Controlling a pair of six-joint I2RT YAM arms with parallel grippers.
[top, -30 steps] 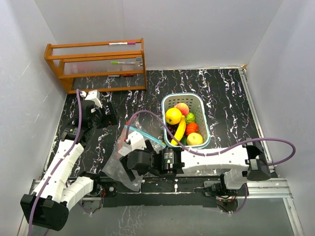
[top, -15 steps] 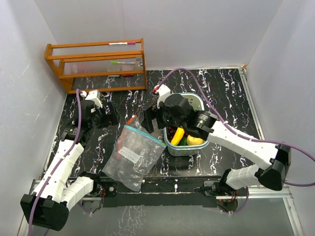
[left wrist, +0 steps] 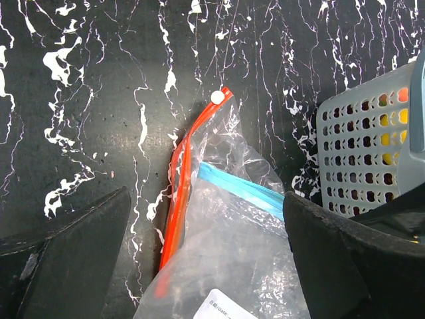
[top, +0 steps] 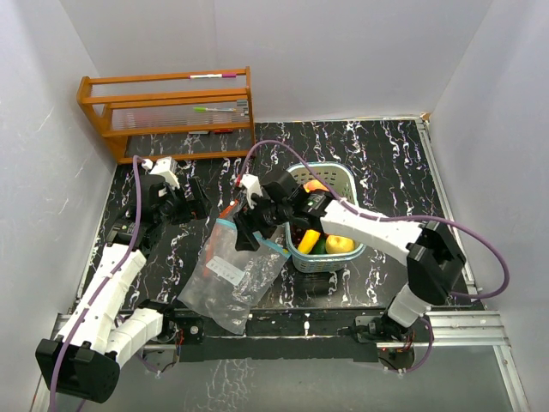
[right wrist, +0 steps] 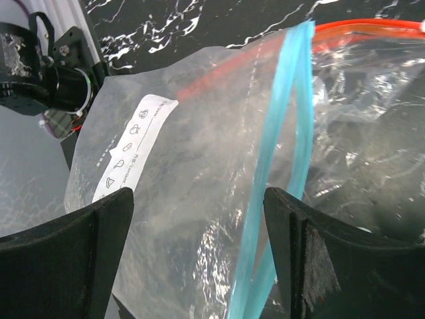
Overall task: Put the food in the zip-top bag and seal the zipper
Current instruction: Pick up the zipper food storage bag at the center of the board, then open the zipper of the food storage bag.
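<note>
1. Across the floor of the white-walled cell lies the black, white-veined counter, which carries everything we describe.
2. At its far left corner we see a wooden rack, well apart from the task's things.
3. We see the right arm reaching leftward from its base at the near right, crossing above the basket's near-left part. The left arm stretches along the counter's left side.
4. Between the two arms the zip-top bag lies flat on the counter, clear and crinkled. Its mouth faces the far side, edged by a blue strip; an orange-red strip runs down the bag's left side, and a white printed label shows on its upper face.
5. Just beside the bag's right edge stands the pale teal slotted basket.
6. We find the food in that basket. A yellow banana and a yellow round fruit show at the near end, while the arm hides most of the rest.
7. The right gripper hangs over the bag's mouth with its jaws spread wide. In its wrist view the blue strip runs between the fingers, and we see nothing clamped.
8. The left gripper sits left of the mouth, jaws fully apart and empty.
9. A small white slider sits at the far tip of the orange-red strip.
</note>
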